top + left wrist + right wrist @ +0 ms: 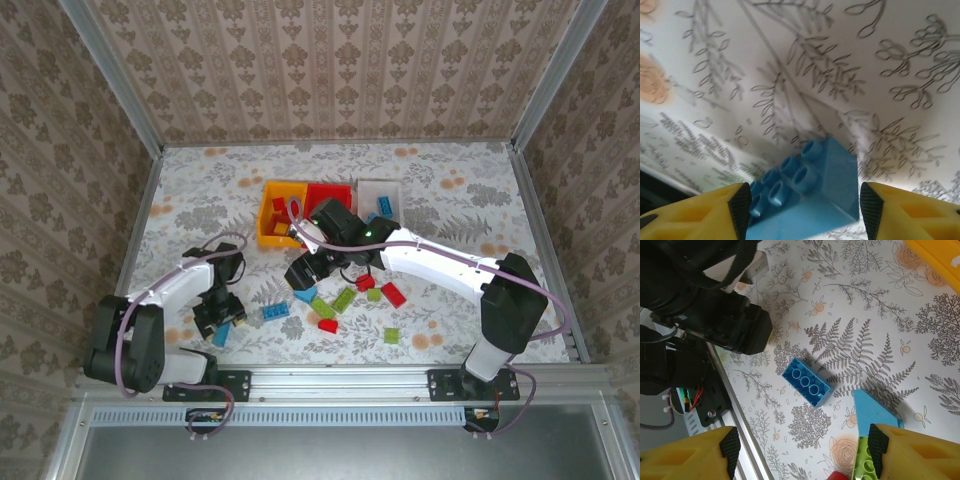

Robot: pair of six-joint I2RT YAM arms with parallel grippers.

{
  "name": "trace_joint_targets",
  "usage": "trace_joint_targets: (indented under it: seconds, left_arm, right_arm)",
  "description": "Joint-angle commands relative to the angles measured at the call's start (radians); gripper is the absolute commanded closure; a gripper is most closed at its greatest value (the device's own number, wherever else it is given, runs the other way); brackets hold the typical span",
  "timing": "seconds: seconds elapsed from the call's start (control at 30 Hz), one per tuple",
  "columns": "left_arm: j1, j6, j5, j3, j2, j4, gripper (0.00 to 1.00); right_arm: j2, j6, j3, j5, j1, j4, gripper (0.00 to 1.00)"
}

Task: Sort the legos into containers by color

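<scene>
**Left pincer astride a blue brick, right pincer wide over the loose legos**

Yellow fingers (695, 217) tipped with black pads rose from the bottom edge of the left wrist view. Between them lay a light blue brick (815, 190), studs showing, on the floral surface (790, 75). The left pincer (804, 202) stood spread around that brick. Its left pad met or overlapped the brick's edge, while a sliver of surface showed between the brick and the right pad, so the brick was not clamped. Seen from above, this pincer sat low at the front left, well apart from the containers.

The right pincer (800, 455) was held wide with nothing between its fingers. Ahead of it a darker blue brick (806, 382) lay upside down on the surface. A pale blue wedge piece (875, 410) lay just beside the right finger, with a lime green brick (862, 460) beside it, nearer the camera.

In the top view, loose legos lay scattered between the two arms, among them green pieces (343, 299) and red pieces (393, 294). Three containers stood side by side in a row behind them: the orange-yellow container (266, 236), the red container (345, 188) and the white container (378, 184). Red bricks (279, 204) lay in the orange-yellow one and a blue piece (385, 204) in the white one. The right arm covered part of the red container, and what it held could not be told.
</scene>
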Motion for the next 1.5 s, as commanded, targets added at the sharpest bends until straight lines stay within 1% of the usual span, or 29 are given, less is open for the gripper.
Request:
trace_joint_targets:
  seconds: [0.0, 0.2, 0.4, 0.47, 0.53, 0.63, 0.67, 0.73, 0.77, 0.8, 0.93, 1.0, 1.1, 1.27, 1.37, 1.47]
  left_arm:
    - [0.005, -0.004, 0.035, -0.007, 0.021, 0.078, 0.45]
    - [-0.007, -0.007, 0.081, 0.013, 0.059, 0.135, 0.63]
    - [-0.018, -0.003, 0.057, 0.057, 0.06, 0.114, 0.81]
    - [-0.036, 0.005, 0.029, 0.101, 0.028, 0.087, 0.84]
    - [-0.067, 0.021, -0.002, 0.181, -0.006, 0.059, 0.84]
    - [-0.128, 0.068, -0.026, 0.351, -0.002, 0.042, 0.84]
    - [-0.156, 0.089, -0.025, 0.416, 0.02, 0.048, 0.84]
    - [-0.202, 0.132, -0.005, 0.547, 0.086, 0.068, 0.84]
    - [-0.221, 0.152, 0.012, 0.613, 0.13, 0.084, 0.84]
    - [-0.243, 0.173, 0.033, 0.677, 0.176, 0.105, 0.84]
    - [-0.307, 0.244, 0.12, 0.907, 0.383, 0.178, 0.84]
    - [-0.337, 0.277, 0.137, 1.05, 0.5, 0.17, 0.84]
    - [-0.378, 0.323, 0.152, 1.267, 0.662, 0.151, 0.84]
    - [-0.422, 0.367, 0.166, 1.595, 0.905, 0.114, 0.84]
    - [-0.437, 0.379, 0.166, 1.723, 1.005, 0.111, 0.84]
    - [-0.442, 0.384, 0.149, 1.775, 1.06, 0.146, 0.84]
  right_arm:
    - [-0.001, -0.002, 0.026, -0.017, 0.0, -0.026, 0.28]
    - [0.0, -0.003, 0.029, -0.014, -0.004, -0.031, 0.28]
    - [-0.006, 0.002, 0.029, -0.008, -0.018, -0.035, 0.29]
    - [-0.023, 0.012, 0.02, -0.003, -0.029, -0.027, 0.29]
    - [-0.059, 0.038, -0.003, 0.01, -0.055, 0.0, 0.3]
    - [-0.151, 0.124, -0.079, 0.094, -0.128, 0.074, 0.31]
    - [-0.188, 0.167, -0.119, 0.119, -0.168, 0.112, 0.3]
    - [-0.257, 0.242, -0.177, 0.181, -0.242, 0.155, 0.31]
    - [-0.272, 0.269, -0.19, 0.223, -0.278, 0.15, 0.31]
    - [-0.312, 0.285, -0.192, 0.266, -0.308, 0.124, 0.31]
    - [-0.343, 0.305, -0.163, 0.408, -0.388, 0.009, 0.31]
    - [-0.341, 0.333, -0.147, 0.439, -0.43, -0.05, 0.32]
    - [-0.346, 0.376, -0.148, 0.441, -0.483, -0.115, 0.32]
    - [-0.35, 0.392, -0.153, 0.406, -0.519, -0.125, 0.32]
    - [-0.317, 0.394, -0.133, 0.358, -0.547, -0.153, 0.32]
    - [-0.305, 0.394, -0.125, 0.323, -0.57, -0.155, 0.32]
